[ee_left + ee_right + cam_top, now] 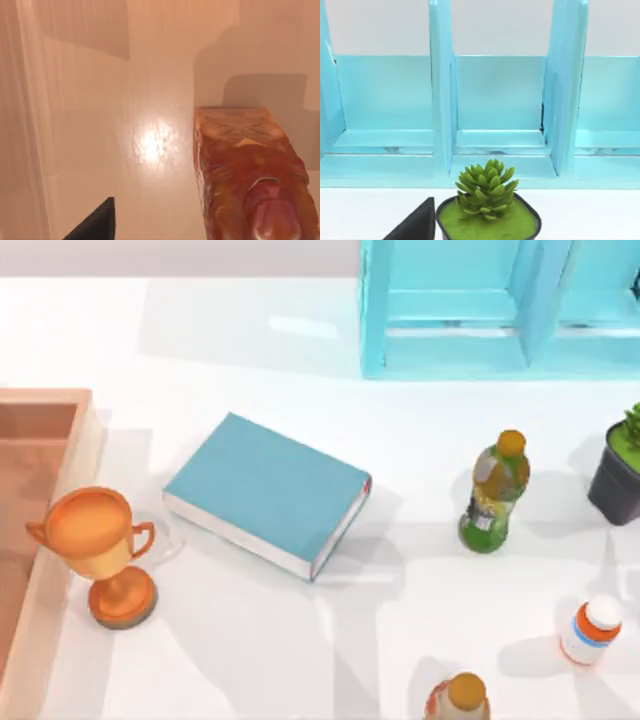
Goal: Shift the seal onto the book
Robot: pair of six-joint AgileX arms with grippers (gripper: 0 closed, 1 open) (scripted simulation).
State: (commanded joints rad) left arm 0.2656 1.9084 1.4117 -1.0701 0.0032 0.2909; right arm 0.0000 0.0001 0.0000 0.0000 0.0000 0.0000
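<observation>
The bench [300, 660] carried the book [265, 490] lying flat near its middle, with the seal [458, 698] standing well apart in the wooden box at the left, so I judged the task not yet begun; the next move called for reaching and gripping the seal. The left wrist view showed an orange-brown block [250, 175] close up, the right wrist view a potted plant [487, 210] before a blue shelf [495, 100]. Whether either tool was open or closed could not be told.

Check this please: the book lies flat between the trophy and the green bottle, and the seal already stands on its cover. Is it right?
Not quite. In the top view the book lies between the trophy and green bottle, but its cover is bare. The seal stands in the wooden box at the left.
</observation>
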